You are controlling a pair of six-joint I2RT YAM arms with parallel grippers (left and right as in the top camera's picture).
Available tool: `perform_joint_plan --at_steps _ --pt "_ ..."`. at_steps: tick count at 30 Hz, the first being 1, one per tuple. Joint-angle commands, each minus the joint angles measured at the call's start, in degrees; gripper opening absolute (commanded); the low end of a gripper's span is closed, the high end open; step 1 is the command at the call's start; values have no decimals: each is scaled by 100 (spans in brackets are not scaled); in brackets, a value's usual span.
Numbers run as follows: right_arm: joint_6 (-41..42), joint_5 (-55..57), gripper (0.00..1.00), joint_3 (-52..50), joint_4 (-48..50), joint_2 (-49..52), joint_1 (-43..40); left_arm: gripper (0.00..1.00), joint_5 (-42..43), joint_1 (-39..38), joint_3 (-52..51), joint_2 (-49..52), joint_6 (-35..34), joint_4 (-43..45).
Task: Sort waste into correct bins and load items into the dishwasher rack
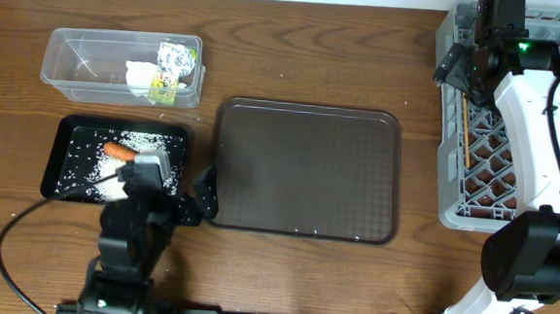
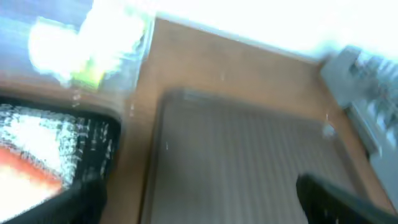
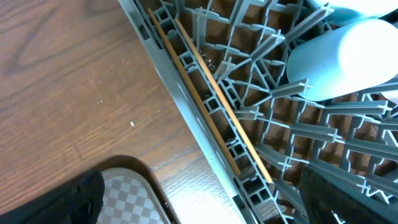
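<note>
**Operator:** Reference frame?

**Technician:** Overhead view, with the dial centred on the brown tray (image 1: 304,168). 12 o'clock is the far edge of the table (image 1: 297,41).

**Operator:** Left gripper status?

**Technician:** The left gripper (image 2: 199,190) sits at the brown tray's 8 o'clock corner, just beside the black tray (image 1: 62,139). The jaws stand wide apart and nothing lies between them. The wrist view is blurred, but both fingers (image 2: 348,205) show at the frame's lower corners.

**Operator:** Right gripper status?

**Technician:** The right gripper (image 3: 199,183) hangs over the 9 o'clock wall of the rack (image 1: 450,201), near the wall's far end. The jaws are fully spread and hold no item.

**Operator:** Waste locations?

**Technician:**
- **Black tray, at 9 o'clock:** rice (image 1: 83,167) is scattered across the floor. The carrot (image 1: 118,151) lies among the grains toward the far side.
- **Tub (image 1: 81,67), at 10 o'clock:** the wrapper (image 1: 176,61) and the tissue (image 1: 141,74) touch each other at the tub's 3 o'clock end.

**Operator:** Rack contents?

**Technician:** The rack stands at 3 o'clock, partly out of frame. The chopsticks (image 3: 217,93) lie side by side on the grid, along the 9 o'clock wall. A light-blue bowl (image 3: 348,56) rests on the grid farther inside. Other contents cannot be determined from these views.
</note>
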Motion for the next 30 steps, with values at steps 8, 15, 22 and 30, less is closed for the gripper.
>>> perform_joint_plan --at_steps 8,15,22,30 --pt "83 63 99 0 -7 35 -33 100 -57 13 -1871 -1620 737 1644" --pt "83 63 99 0 -7 35 -33 100 -378 59 -2081 -2149 946 1886" --pt "83 63 99 0 -7 35 -33 100 -505 149 -2081 -2479 944 857" --pt "83 63 99 0 -7 35 -33 100 -503 170 -2081 -2476 940 870"
